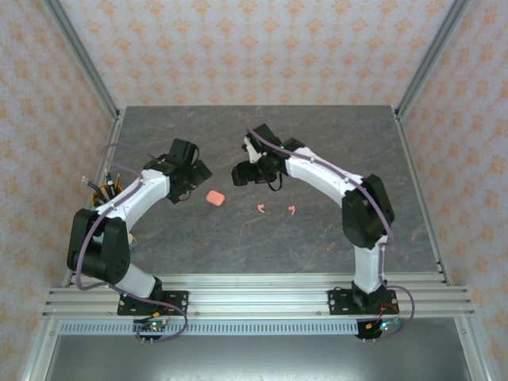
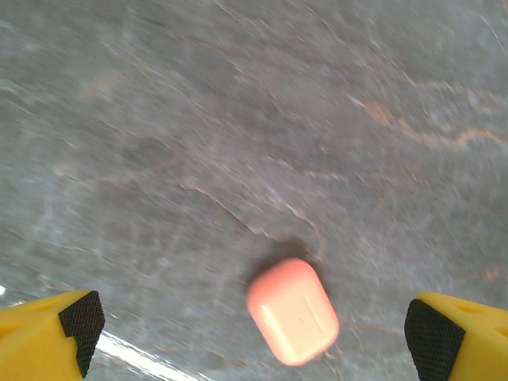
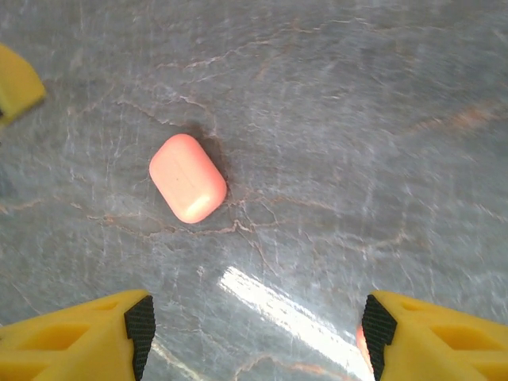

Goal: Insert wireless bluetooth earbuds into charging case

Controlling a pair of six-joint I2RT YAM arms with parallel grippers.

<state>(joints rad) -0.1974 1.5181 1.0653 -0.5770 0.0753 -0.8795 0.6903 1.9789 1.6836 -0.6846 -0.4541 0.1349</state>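
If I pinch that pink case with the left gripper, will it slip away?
Probably rigid: the pink case looks like a hard, closed shell. Its glossy, rounded corners may squirt from an off-centre pinch. Lying flat on the smooth table, it likely slides rather than rolls or tips.

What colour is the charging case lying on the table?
The charging case is plain coral-pink with no pattern. It shows best in the right wrist view.

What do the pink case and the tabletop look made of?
Pink case: likely molded plastic with a smooth satin finish, going by its rounded edges and soft, even sheen. Tabletop: grey stone look with brownish veins, polished enough to throw a glare streak. Real stone or printed laminate, can't tell.
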